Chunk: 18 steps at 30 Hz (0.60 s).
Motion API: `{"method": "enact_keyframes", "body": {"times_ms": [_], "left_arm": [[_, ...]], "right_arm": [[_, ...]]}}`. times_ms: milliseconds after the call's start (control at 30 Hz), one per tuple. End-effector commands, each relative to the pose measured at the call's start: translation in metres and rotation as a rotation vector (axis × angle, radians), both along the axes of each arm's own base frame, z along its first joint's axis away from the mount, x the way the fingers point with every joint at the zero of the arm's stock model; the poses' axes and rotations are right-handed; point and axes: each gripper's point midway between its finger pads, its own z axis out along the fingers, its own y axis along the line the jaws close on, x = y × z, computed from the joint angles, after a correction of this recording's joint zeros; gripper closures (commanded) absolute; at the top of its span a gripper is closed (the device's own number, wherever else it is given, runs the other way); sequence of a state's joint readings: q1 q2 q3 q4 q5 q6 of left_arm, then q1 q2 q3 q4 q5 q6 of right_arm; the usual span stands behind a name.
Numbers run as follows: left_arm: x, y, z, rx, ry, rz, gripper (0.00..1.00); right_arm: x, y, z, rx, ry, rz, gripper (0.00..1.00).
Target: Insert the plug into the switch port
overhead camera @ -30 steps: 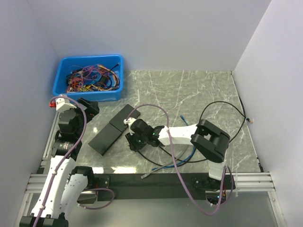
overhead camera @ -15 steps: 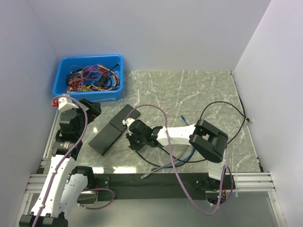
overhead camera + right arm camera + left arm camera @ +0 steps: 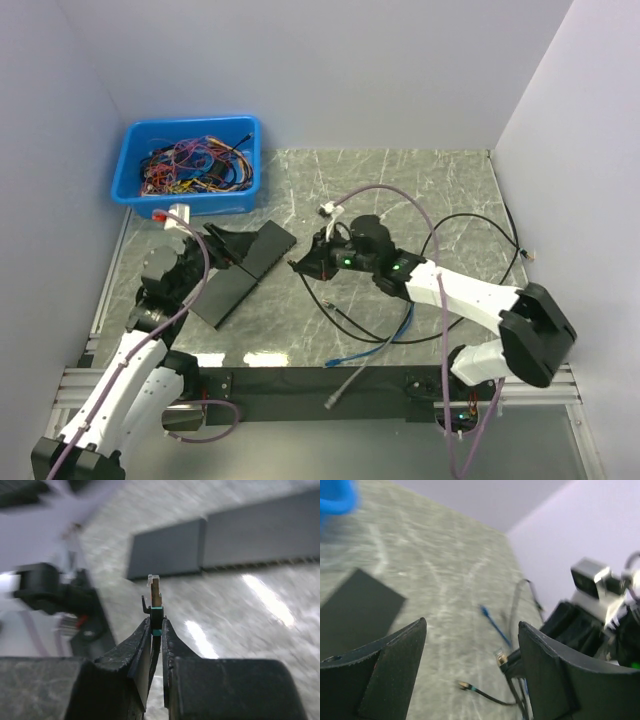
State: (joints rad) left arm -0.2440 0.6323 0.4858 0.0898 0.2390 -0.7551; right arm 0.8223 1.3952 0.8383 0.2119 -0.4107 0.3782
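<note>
Plug position: plug (image 3: 156, 592) sat pinched between the fingertips of the right gripper (image 3: 156, 625), its clear tip and latch standing out past them and a teal band at the pinch line. It was held over the table (image 3: 420, 190), apart from the switch (image 3: 262, 248).
Right gripper: jaws were closed down on the plug, with only the plug's thickness between them.
Left gripper: left gripper (image 3: 472, 625) stood wide open, with nothing between its fingers (image 3: 385, 675).
Switch: two flat black units lay end to end on the marbled table, near its left side.
Top view only: showed the whole layout. The blue bin (image 3: 190, 165) of tangled wires sat at the far left corner, a black cable (image 3: 470, 225) looped on the right, and a grey cable (image 3: 345, 385) ran off the near edge.
Left wrist only: showed the right gripper head-on with the plug at its tip, a second plug (image 3: 465, 685) lying loose on the table, and a blue cable (image 3: 492, 622) beyond it.
Right wrist only: showed the seam between the two switch units and a faint dotted row along the near edge of the right-hand one.
Hard to make out: that dotted row could not be read as ports, since the right wrist view was streaked with blur. In the top view the plug was too small to see. In the left wrist view the switch was cut to one dark corner.
</note>
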Motion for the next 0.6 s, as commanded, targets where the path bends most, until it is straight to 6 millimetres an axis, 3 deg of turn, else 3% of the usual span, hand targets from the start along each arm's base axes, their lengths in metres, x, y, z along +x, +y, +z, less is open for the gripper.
{"method": "enact_keyframes", "body": {"times_ms": [0,267,433,567], "left_arm": [[-0.034,-0.037,0.051,-0.159,-0.222,-0.267,0.21],[-0.065,-0.06,0.049,-0.237,-0.306,-0.453,0.33],[-0.071,-0.07,0.043,-0.226,-0.301,-0.486,0.42],[-0.076,-0.077,0.04,-0.221,-0.298,-0.508,0.43]], "right_arm": [[-0.03,0.007,0.046,0.183,-0.039,0.163,1.0],[-0.045,-0.006,0.085,0.332,-0.082,0.245,1.0],[-0.042,-0.004,0.09,0.353,-0.06,0.264,1.0],[-0.04,-0.001,0.095,0.373,-0.054,0.274,1.0]]}}
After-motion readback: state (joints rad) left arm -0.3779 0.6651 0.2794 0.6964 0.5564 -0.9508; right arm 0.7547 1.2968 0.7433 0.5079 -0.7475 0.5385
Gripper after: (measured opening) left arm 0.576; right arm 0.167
